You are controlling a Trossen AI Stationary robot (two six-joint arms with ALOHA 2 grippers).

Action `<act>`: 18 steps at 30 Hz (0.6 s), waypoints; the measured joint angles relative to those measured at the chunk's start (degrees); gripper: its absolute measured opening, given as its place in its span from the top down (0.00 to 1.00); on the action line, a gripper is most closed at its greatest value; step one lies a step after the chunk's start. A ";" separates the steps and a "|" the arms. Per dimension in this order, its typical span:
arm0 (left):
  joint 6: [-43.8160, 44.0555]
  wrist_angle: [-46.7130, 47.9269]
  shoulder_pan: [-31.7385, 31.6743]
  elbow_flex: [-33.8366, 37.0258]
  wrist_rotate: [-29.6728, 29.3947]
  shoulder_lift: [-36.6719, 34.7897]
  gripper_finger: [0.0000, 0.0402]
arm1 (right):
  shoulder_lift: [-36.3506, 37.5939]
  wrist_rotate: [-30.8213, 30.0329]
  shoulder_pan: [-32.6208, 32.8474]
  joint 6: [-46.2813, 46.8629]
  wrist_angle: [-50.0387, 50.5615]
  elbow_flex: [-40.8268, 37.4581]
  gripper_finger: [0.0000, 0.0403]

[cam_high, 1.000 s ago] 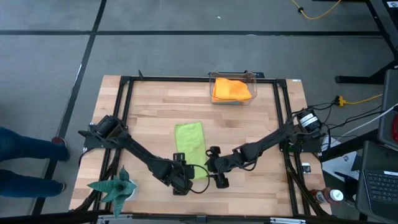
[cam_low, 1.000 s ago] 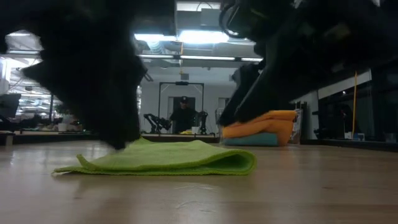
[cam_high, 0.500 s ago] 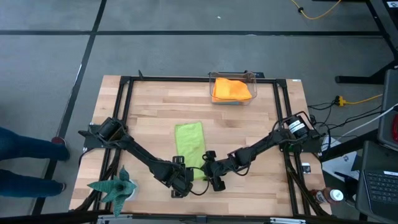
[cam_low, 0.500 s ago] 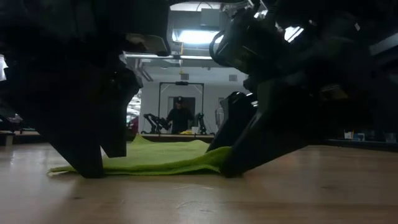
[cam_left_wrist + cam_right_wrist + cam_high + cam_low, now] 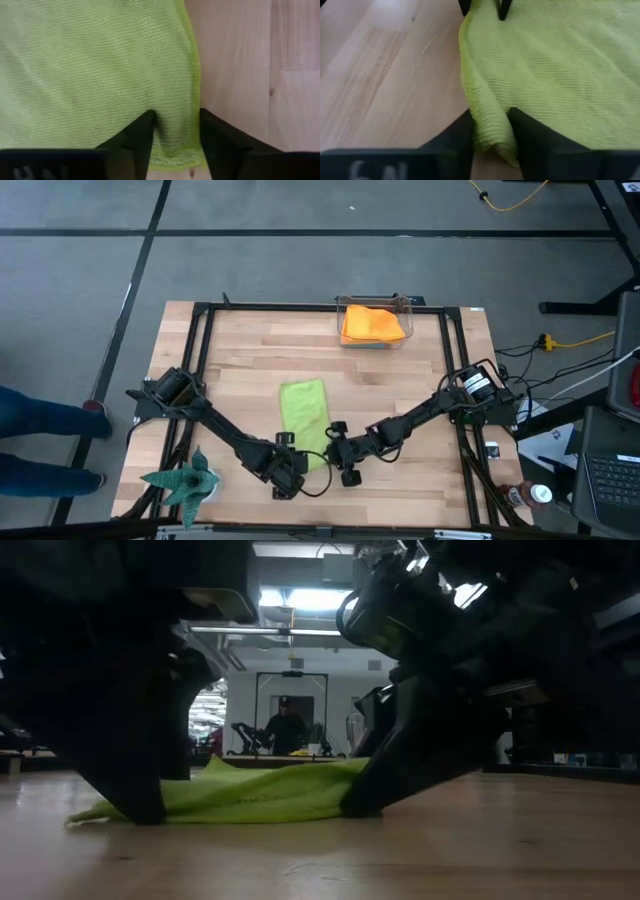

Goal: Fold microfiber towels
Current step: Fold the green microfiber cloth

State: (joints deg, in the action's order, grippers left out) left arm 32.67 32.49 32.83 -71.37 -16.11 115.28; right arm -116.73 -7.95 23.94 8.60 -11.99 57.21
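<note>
Lower centre of frame: left pincer (image 5: pixel 291 471) and right pincer (image 5: pixel 337 459) each close on green towel (image 5: pixel 305 408) near-edge corners. Risk: thin pinch slips, uneven fold.

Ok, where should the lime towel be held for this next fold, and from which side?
By its two near corners, coming in from the table's left and right sides. The lime green towel lies as a long strip running away from the arms. The left gripper and right gripper are each closing on a corner there.
</note>
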 joint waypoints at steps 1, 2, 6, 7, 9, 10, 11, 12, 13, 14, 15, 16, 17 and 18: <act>-0.20 0.03 0.03 0.02 -0.49 0.00 0.66 | -0.02 -0.02 0.00 0.00 0.00 -0.02 0.71; -0.26 0.07 0.06 0.03 -0.99 0.00 0.70 | -0.02 -0.06 0.00 0.09 0.00 -0.02 0.75; -0.41 0.58 0.06 0.15 -2.24 0.02 0.90 | -0.02 -0.56 -0.04 1.32 0.01 -0.10 0.90; -0.48 0.69 0.06 0.17 -2.59 0.02 0.94 | -0.02 -0.55 -0.05 1.52 0.02 -0.11 0.94; -0.47 0.82 0.06 0.17 -2.80 -0.02 0.98 | 0.32 -0.83 -0.04 1.07 -0.13 -0.22 0.97; -0.54 1.25 0.06 -0.08 -2.83 -0.01 0.98 | 0.52 -1.24 -0.04 0.55 -0.17 -0.17 0.97; -0.57 1.89 0.06 -0.54 -2.88 0.07 0.99 | 0.95 -1.65 0.05 0.18 -0.05 -0.10 0.97; -0.59 2.99 0.03 -1.20 -3.11 0.17 0.99 | 1.53 -1.99 0.15 -0.36 0.42 0.04 0.98; -0.84 3.89 -0.01 -2.01 -3.53 0.23 0.99 | 2.11 -2.46 0.35 -1.50 1.14 0.02 0.98; -1.48 4.83 -0.01 -3.03 -4.14 0.34 0.99 | 2.84 -2.95 0.62 -3.01 1.55 0.00 0.98; -2.01 6.13 0.01 -4.09 -5.05 0.52 1.00 | 3.58 -3.95 0.88 -4.34 2.03 -0.08 0.98; -2.47 8.34 0.12 -5.25 -6.33 0.78 1.00 | 4.42 -4.87 1.16 -4.87 2.05 -0.10 0.98; -2.82 10.68 0.24 -6.39 -7.51 0.90 1.00 | 5.67 -6.07 1.51 -5.71 2.49 -0.08 0.98; -2.99 12.89 0.21 -7.94 -8.72 0.91 1.00 | 6.87 -7.22 1.85 -5.88 3.14 -0.05 0.99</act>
State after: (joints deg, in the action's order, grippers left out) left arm 29.68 45.38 33.04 -79.32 -24.83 116.19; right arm -109.86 -15.17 25.80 2.72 -8.84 57.16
